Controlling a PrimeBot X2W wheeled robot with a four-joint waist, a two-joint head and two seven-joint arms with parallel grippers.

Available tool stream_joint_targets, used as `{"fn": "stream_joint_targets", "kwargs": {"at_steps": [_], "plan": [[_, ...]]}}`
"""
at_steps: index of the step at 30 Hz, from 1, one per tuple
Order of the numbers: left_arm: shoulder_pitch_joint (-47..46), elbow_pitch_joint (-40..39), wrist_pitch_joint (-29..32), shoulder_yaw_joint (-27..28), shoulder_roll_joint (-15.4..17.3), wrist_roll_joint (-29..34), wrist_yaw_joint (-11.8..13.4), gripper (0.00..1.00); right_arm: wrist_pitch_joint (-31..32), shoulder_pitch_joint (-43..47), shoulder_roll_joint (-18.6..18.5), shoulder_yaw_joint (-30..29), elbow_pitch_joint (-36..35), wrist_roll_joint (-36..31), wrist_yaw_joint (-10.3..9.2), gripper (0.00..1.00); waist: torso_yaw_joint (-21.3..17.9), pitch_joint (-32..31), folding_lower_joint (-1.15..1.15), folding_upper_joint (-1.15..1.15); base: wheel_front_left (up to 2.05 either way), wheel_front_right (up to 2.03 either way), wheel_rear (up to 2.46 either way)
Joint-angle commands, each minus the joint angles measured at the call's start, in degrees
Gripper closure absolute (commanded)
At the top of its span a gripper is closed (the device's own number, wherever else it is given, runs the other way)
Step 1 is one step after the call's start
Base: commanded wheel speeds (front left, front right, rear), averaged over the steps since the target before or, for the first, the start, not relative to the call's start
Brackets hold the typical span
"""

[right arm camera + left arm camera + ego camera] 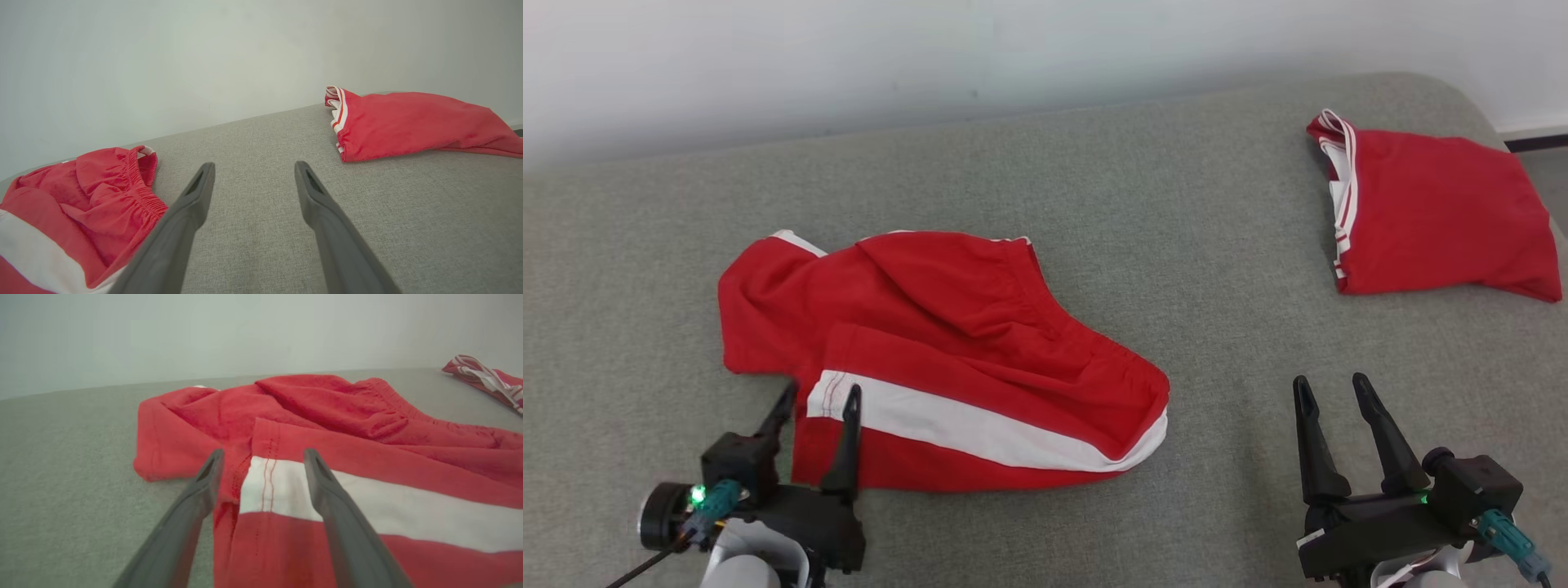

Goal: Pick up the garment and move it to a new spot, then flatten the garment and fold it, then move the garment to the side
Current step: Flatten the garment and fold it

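Garment: red shorts (pixel 939 359) with a white side stripe (pixel 980 429), lying rumpled at centre-left of the head view on the grey padded surface (pixel 1176 204), with the waistband (pixel 1086 343) bunched toward the middle.
My left gripper (pixel 821 394): fingers spread wide at lower left, straddling the stripe's end at the near hem (pixel 805 453). Nothing is pinched, and I can't tell whether the tips touch the cloth.
My right gripper (pixel 1331 382): also spread, over bare grey surface at lower right, well apart from the shorts.
Other garment: a second red piece (pixel 1429 216), folded, at upper right. I judge it is best left alone.
Step in hand: picking the shorts up, as I read it; no grasp made yet.
Doing it well: I'd drive the left tips low so one finger slides under the hem. I'd close on both layers, not the top ply alone, or the leg peels open on the lift.
Right side: I'd bring it across to the waistband so the cloth hangs between two holds.
Risk: snagging the surface cover with the lower fingertip.
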Motion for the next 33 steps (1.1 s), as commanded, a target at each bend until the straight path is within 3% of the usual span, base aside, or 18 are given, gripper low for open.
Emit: {"fn": "stream_joint_targets", "kwargs": {"at_steps": [1, 6, 7, 8, 10, 16, 21, 28, 33], "plan": [[-0.68, 1.82, 0.83, -0.76, 0.53, -0.54, -0.04, 0.0, 0.0, -0.13, 0.22, -0.13, -0.13, 0.17, -0.15, 0.0, -0.72, 0.86, -0.01, 0.0, 0.0, 0.0, 0.0], [-2.65, 6.11, 0.37, -2.58, 1.0, -2.12, -0.06, 0.0, 0.0, -1.22, 0.35, -0.06, -0.12, -0.1, -0.16, 0.0, -0.97, 1.27, -0.01, 0.0, 0.0, 0.0, 0.0], [-3.04, 6.87, 0.33, -2.93, 1.09, -2.28, -0.06, 0.1, 0.01, -1.2, 0.4, -0.13, -0.18, -0.2, -0.16, 0.0, -0.96, 1.26, -0.01, 0.0, 0.0, 0.0, 0.0], [-3.46, 7.11, 0.03, -3.21, 1.01, -2.51, -0.07, 0.56, 0.0, -1.09, 0.39, -0.28, -0.28, -0.27, -0.16, 0.0, -0.87, 1.2, -0.01, 0.0, 0.0, 0.0, 0.0], [-4.15, 7.36, -0.4, -3.56, 0.82, -2.85, -0.01, 1.0, 0.0, -0.74, 0.31, -0.75, -0.52, -0.49, -0.16, 0.0, -0.4, 0.99, -0.01, 0.0, 0.0, 0.0, 0.0], [-3.62, 6.36, -1.15, -4.42, 0.83, -2.68, -0.02, 1.0, 0.01, 0.67, 0.23, -1.33, -0.37, -0.66, -0.16, 0.0, 2.03, -0.79, -0.01, 0.0, 0.0, 0.0, 0.0], [-1.08, 0.24, -1.27, -3.27, 0.97, -2.31, 0.34, 1.0, 0.01, 1.6, -0.11, -1.24, -0.34, -0.65, -0.16, 0.0, 4.86, -2.68, -0.01, 0.0, 0.0, 0.0, 0.0], [7.65, -9.99, -1.21, -1.9, 0.77, -2.85, 0.93, 1.0, 0.0, 2.76, -0.21, -0.99, -0.14, -0.69, -0.16, 0.0, 8.64, -3.99, -0.01, 0.0, 0.0, 0.0, 0.0], [15.3, -12.02, -1.22, -2.35, -1.99, -3.74, 1.17, 1.0, 0.01, 3.17, -0.36, -0.66, 0.04, -0.61, -0.16, 0.0, 9.94, -4.09, -0.01, 0.0, 0.0, 0.0, 0.0]]}}
